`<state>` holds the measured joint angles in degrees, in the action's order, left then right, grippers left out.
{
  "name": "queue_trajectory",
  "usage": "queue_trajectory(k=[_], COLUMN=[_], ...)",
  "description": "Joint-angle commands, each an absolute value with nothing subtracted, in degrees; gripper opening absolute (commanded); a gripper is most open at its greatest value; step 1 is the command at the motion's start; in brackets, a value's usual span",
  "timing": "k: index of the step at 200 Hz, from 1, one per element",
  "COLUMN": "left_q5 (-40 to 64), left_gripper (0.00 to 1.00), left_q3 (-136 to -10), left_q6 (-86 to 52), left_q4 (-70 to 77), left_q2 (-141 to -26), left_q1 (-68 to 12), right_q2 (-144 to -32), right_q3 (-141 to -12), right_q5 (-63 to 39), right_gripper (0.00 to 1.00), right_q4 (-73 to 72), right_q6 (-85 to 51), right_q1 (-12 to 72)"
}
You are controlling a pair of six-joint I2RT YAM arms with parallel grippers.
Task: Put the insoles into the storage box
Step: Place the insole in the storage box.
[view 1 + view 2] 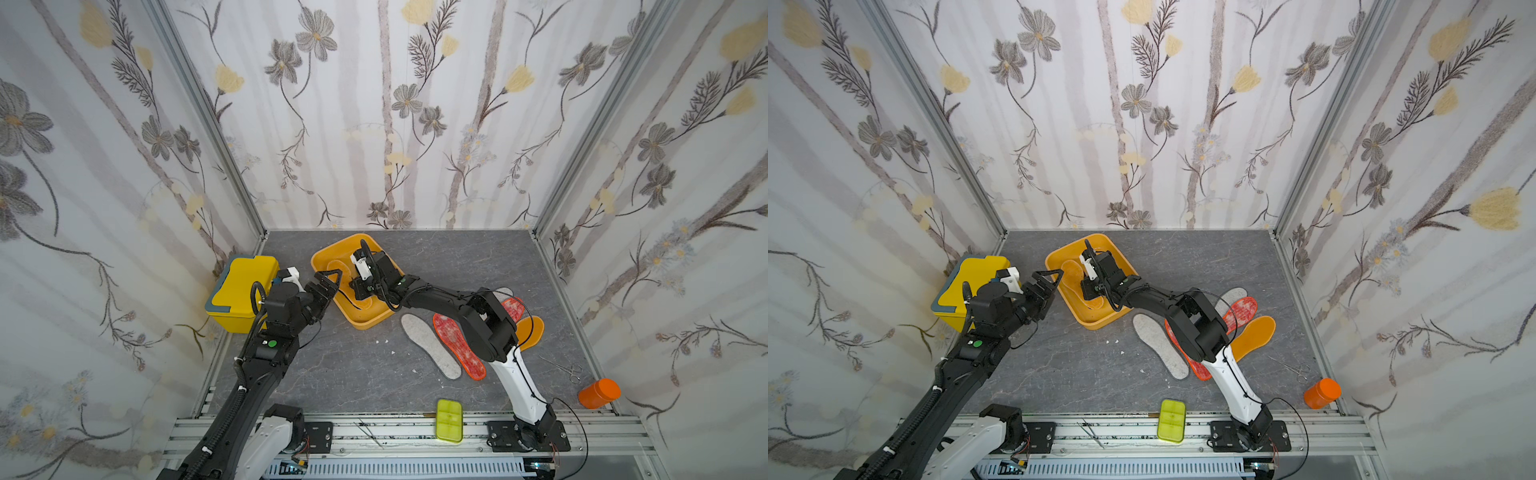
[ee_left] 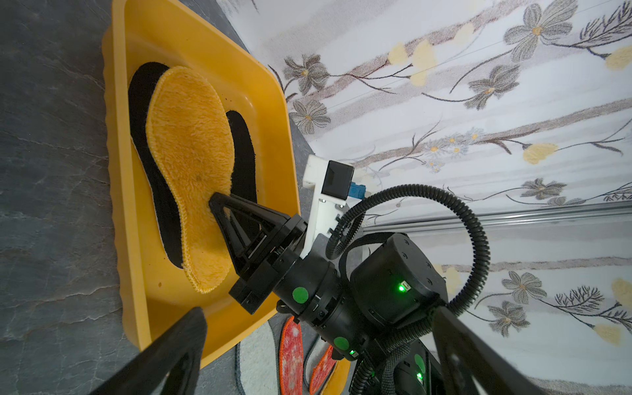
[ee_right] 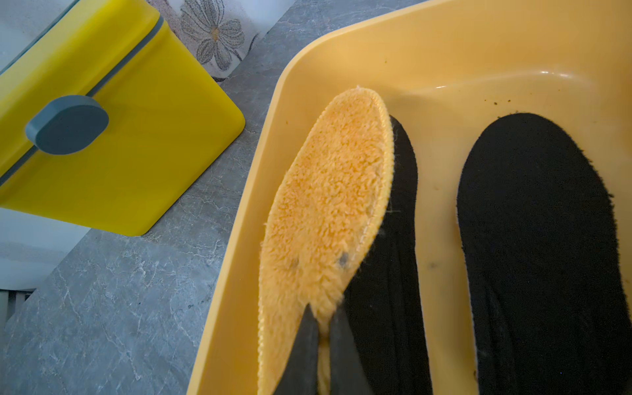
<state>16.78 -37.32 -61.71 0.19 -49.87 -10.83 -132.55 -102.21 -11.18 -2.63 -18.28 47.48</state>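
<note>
Three in the tray [image 3: 444, 51]: two black insoles [image 3: 540, 239], plus a fuzzy yellow one [image 3: 328, 205] the closed right gripper [image 3: 323, 318] pinches; left gripper [image 1: 330, 286] gapes empty; five wait from the worktop's [image 1: 353, 365] middle to its right

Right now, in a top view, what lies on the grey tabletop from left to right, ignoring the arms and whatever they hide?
Tall yellow lidded box → shallow orange-yellow tray → grey-white felt insole → red-orange mottled insole → orange-yellow insole → metal scissors → orange cylindrical jar.
</note>
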Motion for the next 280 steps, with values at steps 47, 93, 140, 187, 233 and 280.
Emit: queue_trajectory(k=[47,93,140,187,233,280], left_q5=[17.49,17.49,17.55,17.49,17.39,17.23], left_gripper=[1.00,1.00,1.00,1.00,1.00,1.00], left_q3=[-37.41,-37.75,-37.82,-37.74,-37.62,-37.53], left_q6=[-61.92,-62.02,-62.05,-62.14,-62.05,-61.99], left_q4=[1.41,1.48,1.58,1.53,1.49,1.41], left_q2=[-50.55,-51.00,-51.24,-51.10,-50.94,-50.72], left_q1=[-10.68,-10.76,-10.72,-10.72,-10.72,-10.72], right_q2=[-136.31,-137.79,-138.45,-139.36,-140.18,-140.53], right_q3=[-105.63,-106.34,-106.43,-106.94,-107.18,-107.20], right_q5=[-13.50,-13.32,-12.67,-13.37,-13.10,-13.05], right_gripper=[0.00,0.00,0.00,0.00,0.00,0.11], right_q4=[-4.32,-4.22,-5.26,-6.11,-5.97,-5.80], right_q6=[-16.61,-18.16,-20.19,-21.33,-21.36,-21.48], right_q1=[45.00,44.83,44.82,44.91,44.91,44.91])
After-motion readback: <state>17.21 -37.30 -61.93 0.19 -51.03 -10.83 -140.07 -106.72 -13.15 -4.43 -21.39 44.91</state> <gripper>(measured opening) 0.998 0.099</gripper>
